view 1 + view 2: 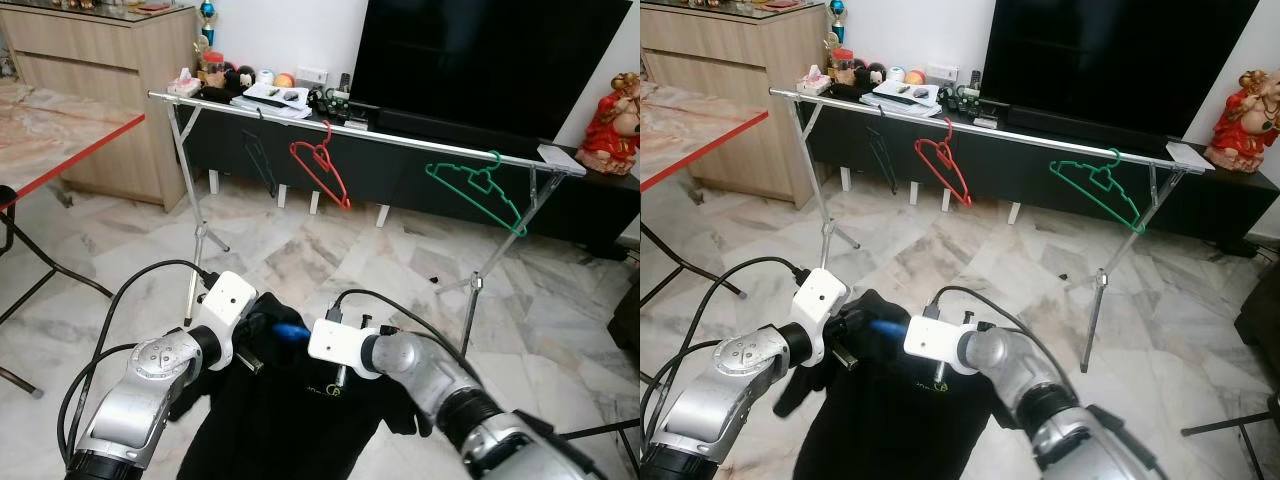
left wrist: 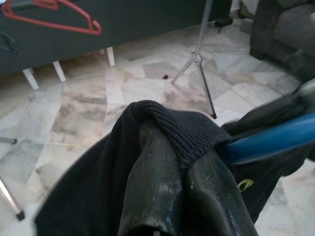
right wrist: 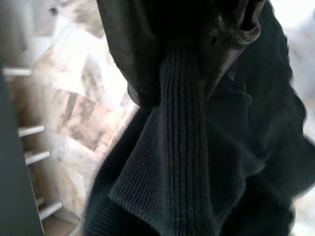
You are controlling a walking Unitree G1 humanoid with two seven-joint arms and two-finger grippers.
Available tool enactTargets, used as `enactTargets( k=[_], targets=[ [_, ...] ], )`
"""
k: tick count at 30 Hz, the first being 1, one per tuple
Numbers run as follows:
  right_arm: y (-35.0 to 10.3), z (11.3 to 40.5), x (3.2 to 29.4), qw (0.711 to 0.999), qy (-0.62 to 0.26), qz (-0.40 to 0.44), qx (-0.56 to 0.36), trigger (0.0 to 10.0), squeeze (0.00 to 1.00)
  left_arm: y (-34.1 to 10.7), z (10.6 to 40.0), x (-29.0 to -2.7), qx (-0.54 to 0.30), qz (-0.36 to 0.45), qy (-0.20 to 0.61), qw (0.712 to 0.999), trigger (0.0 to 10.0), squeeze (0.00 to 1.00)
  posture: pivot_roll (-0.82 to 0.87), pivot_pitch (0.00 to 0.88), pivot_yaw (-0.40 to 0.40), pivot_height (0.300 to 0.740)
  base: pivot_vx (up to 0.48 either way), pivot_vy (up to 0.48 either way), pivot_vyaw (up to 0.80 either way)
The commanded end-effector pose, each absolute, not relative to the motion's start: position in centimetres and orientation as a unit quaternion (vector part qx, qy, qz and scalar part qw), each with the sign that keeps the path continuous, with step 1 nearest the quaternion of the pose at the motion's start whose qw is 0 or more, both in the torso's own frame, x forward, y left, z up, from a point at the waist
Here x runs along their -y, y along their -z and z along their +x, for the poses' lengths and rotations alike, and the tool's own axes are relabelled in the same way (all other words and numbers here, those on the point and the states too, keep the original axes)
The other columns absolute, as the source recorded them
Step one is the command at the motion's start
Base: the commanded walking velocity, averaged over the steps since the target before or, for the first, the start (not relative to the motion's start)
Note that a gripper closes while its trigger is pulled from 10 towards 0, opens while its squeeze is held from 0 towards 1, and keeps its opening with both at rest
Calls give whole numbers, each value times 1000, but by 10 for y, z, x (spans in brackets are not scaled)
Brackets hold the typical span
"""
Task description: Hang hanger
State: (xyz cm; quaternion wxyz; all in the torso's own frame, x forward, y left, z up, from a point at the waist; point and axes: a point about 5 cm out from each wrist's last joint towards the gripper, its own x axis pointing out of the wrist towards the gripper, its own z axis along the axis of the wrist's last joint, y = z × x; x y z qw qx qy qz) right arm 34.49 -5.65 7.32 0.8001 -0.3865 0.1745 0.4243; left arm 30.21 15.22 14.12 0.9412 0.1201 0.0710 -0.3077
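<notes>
Before the metal clothes rail point(image 1: 400, 140) on the marble floor point(image 1: 300, 250), both grippers' fingers point(image 2: 162, 196) pinch the black T-shirt's point(image 1: 290, 420) soft ribbed collar, limp cloth riding a stiff, light blue hanger point(image 2: 275, 140) best lifted by its hook

I see a black shirt point(image 1: 290, 420) with a small yellow-green logo, and a blue hanger point(image 1: 290, 331) poking out of its ribbed collar. On the silver rail point(image 1: 350, 127): red hanger point(image 1: 322, 160), green hanger point(image 1: 480, 186), and a dark one point(image 1: 260, 160) (hard to read against the black TV unit point(image 1: 420, 165)). Floor point(image 1: 300, 250) is grey-brown veined marble. Arms silver with white wrist blocks, black cables. Red figurine point(image 1: 612, 125) far right, red-edged table point(image 1: 60, 140) left.
</notes>
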Motion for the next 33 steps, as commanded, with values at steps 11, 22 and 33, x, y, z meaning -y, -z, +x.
enactTargets(
  k=[11, 22, 33],
  targets=[
    [-84, 354, 47, 886, -350, -252, -172, 0, 0, -143, 290, -130, -73, 118, 374, 917, 0, 0, 172, 0, -154, 740, 0, 0, 0],
    [-88, 359, 51, 918, -305, -176, -184, 0, 0, -149, 303, -136, -49, 135, 306, 941, 0, 0, 167, 0, -152, 740, 0, 0, 0],
    [-92, 363, 56, 931, -280, -150, -180, 0, 0, -156, 314, -144, -15, 143, 236, 961, 7333, 0, 165, 0, -157, 740, 0, 0, 0]
  ],
)
